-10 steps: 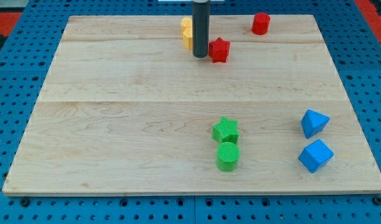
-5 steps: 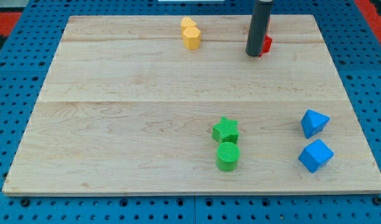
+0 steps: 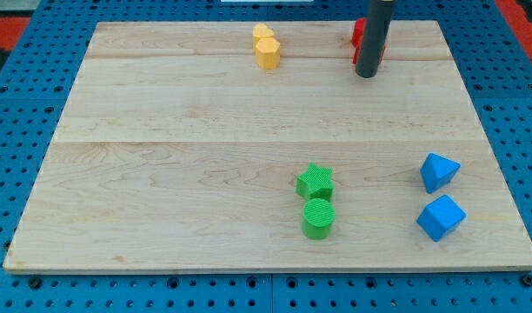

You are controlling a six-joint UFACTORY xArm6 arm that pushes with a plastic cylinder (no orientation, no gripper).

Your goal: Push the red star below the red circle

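My tip rests on the board near the view's top right, and the dark rod rises from it out of the view's top. The red circle shows only as a red edge on the rod's left side. The red star shows only as slivers on both sides of the rod, just below the circle and right behind my tip. The rod hides most of both red blocks, so I cannot tell whether they touch.
Two yellow blocks sit together at the top centre. A green star sits just above a green circle at the bottom centre. Two blue blocks lie at the lower right. The board's top edge is close behind the red blocks.
My tip moved right from beside the yellow blocks to the red circle, pushing the red star right along with it. In the last half second the tip shifted slightly further right.
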